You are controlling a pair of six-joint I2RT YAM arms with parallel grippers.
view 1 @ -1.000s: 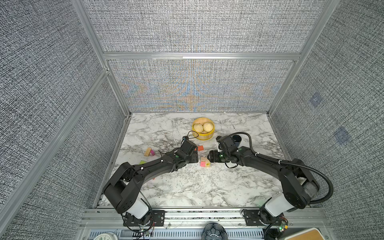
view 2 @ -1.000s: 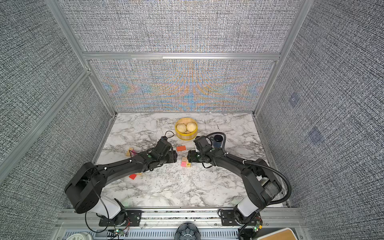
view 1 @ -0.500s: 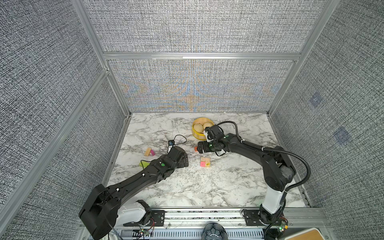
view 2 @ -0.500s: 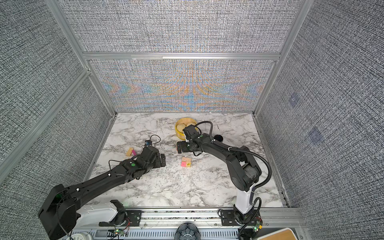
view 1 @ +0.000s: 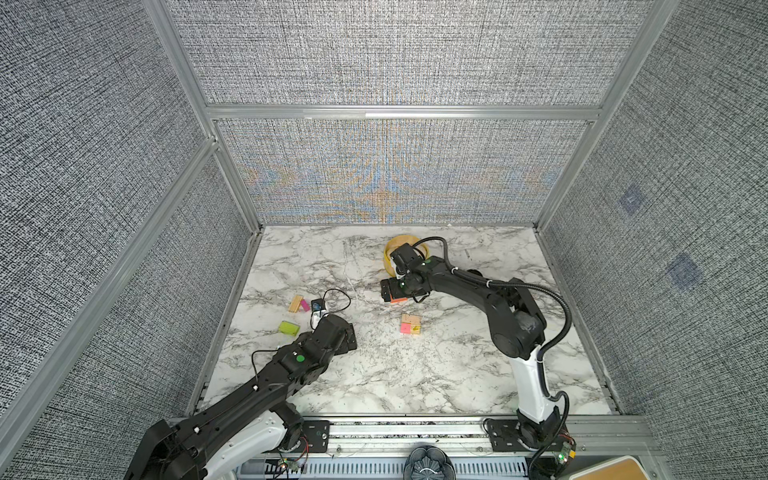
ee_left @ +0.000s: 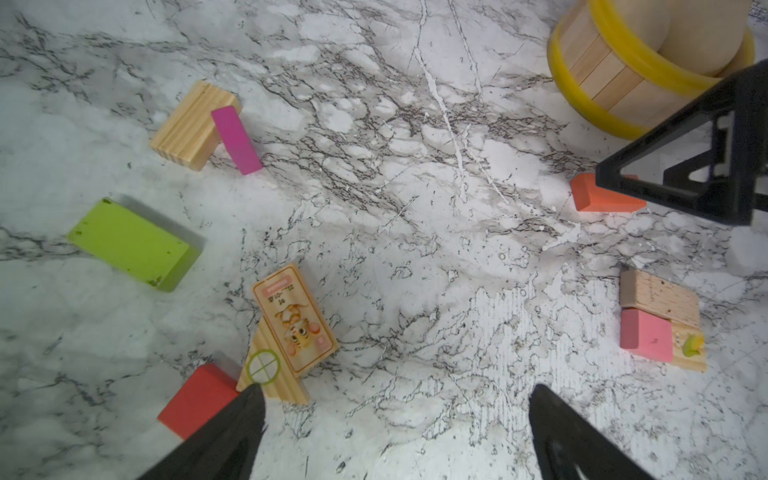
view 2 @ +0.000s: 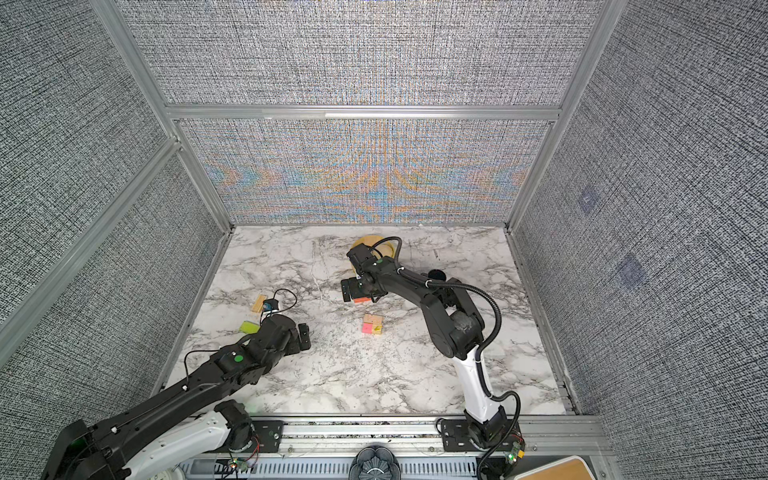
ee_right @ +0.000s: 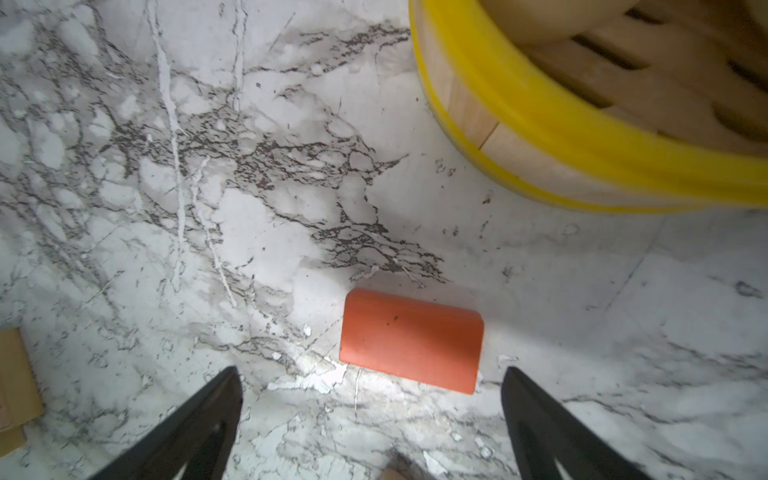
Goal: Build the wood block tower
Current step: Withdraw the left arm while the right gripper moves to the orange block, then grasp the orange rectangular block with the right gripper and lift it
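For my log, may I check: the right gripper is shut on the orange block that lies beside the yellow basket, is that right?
Not quite: the right gripper is open, not shut on anything. The right wrist view shows its jaws wide apart, with the orange block lying free beside the yellow basket.

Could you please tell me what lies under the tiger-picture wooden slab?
A tan wooden wedge with a green circle mark lies partly under the tiger-picture wooden slab; the slab covers the rest of the wedge.
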